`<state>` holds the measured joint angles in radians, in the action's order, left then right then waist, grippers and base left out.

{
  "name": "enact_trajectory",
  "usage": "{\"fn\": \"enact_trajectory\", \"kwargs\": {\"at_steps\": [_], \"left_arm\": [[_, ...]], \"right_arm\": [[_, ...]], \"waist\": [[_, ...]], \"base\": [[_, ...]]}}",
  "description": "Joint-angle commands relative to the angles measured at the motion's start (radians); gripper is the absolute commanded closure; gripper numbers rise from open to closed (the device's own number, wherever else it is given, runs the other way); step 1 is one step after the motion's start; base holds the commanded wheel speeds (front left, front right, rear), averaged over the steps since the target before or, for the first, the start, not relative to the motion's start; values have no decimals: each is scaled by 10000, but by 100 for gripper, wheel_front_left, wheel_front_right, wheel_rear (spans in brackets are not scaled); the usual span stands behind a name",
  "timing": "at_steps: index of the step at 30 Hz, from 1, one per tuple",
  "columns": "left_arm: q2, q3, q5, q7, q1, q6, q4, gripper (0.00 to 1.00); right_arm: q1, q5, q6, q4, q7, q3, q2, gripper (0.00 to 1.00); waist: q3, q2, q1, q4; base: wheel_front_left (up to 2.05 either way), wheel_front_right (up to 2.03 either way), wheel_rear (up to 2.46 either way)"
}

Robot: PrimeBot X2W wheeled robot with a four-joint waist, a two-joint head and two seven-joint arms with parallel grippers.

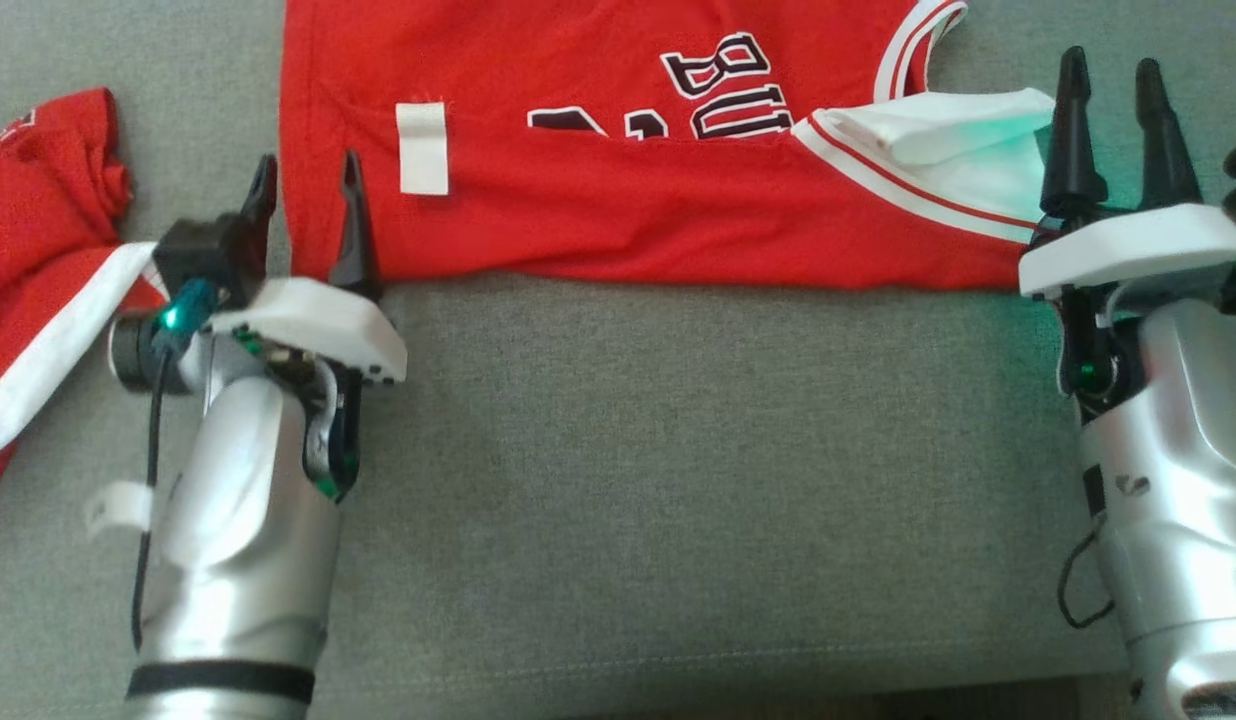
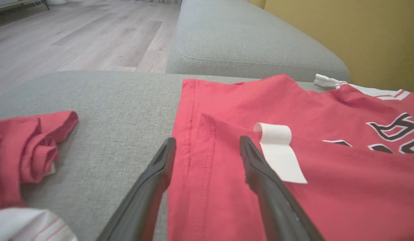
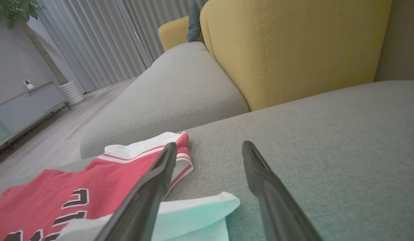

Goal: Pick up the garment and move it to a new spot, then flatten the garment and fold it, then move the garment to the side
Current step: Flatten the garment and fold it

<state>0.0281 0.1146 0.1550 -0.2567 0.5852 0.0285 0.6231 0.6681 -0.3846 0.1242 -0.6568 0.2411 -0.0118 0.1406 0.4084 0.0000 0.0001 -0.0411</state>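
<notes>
Red jersey (image 1: 628, 200) flat on grey cushion (image 1: 678, 450), long axis running from left gripper (image 1: 308, 175) to right gripper (image 1: 1111, 70). Hem edge between left jaws, white-trimmed shoulder end at right jaws. Both pairs apart, clamping nothing.

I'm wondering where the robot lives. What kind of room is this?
Most likely a living room in a home. The red jersey lies on a grey sofa seat with a yellow back cushion, and beyond it are a wooden floor, long grey curtains and a low cabinet.
</notes>
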Motion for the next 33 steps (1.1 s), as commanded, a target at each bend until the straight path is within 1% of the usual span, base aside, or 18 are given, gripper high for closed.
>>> {"fn": "enact_trajectory", "kwargs": {"at_steps": [1,5,6,12,16,23,24,25,26,33], "left_arm": [[222,-233,242,-51,-440,179,-482,0],[222,157,783,-51,-1205,351,-704,0],[222,157,783,-51,-1205,351,-704,0],[222,577,1237,-51,-1775,625,-1008,0],[222,642,1351,-51,-1821,726,-1025,0],[222,619,1345,-51,-1710,725,-942,0],[222,603,1354,-51,-1687,702,-918,0],[222,576,1331,-51,-1655,690,-892,0],[222,542,1304,-51,-1623,675,-866,0],[222,375,1375,-51,-1353,400,-780,0]], "right_arm": [[-274,29,65,502,165,-153,-9,0],[-1130,132,65,813,199,-195,-134,0],[-1130,132,65,813,199,-195,-134,0],[-2275,228,65,1132,204,-80,-305,0],[-2598,313,65,943,204,-13,-438,0],[-2420,726,65,230,-26,-18,-586,0],[-2372,733,65,182,-29,-65,-595,10],[-2321,732,65,141,-45,-138,-602,80],[-2271,697,65,102,-56,-184,-610,100],[-1966,540,65,3,0,-523,-590,100]], "waist": [[-71,0,-1,11],[-196,0,-1,39],[-196,0,-1,39],[-314,0,-1,76],[-344,0,-1,63],[-320,0,-1,106],[-307,0,-1,111],[-291,0,-1,110],[-277,0,-1,101],[-155,0,-1,-9]], "base": [[0,0,0],[0,0,0],[0,0,0],[0,0,0],[0,0,0],[0,0,0],[0,0,0],[0,0,0],[0,0,0],[0,0,0]]}}
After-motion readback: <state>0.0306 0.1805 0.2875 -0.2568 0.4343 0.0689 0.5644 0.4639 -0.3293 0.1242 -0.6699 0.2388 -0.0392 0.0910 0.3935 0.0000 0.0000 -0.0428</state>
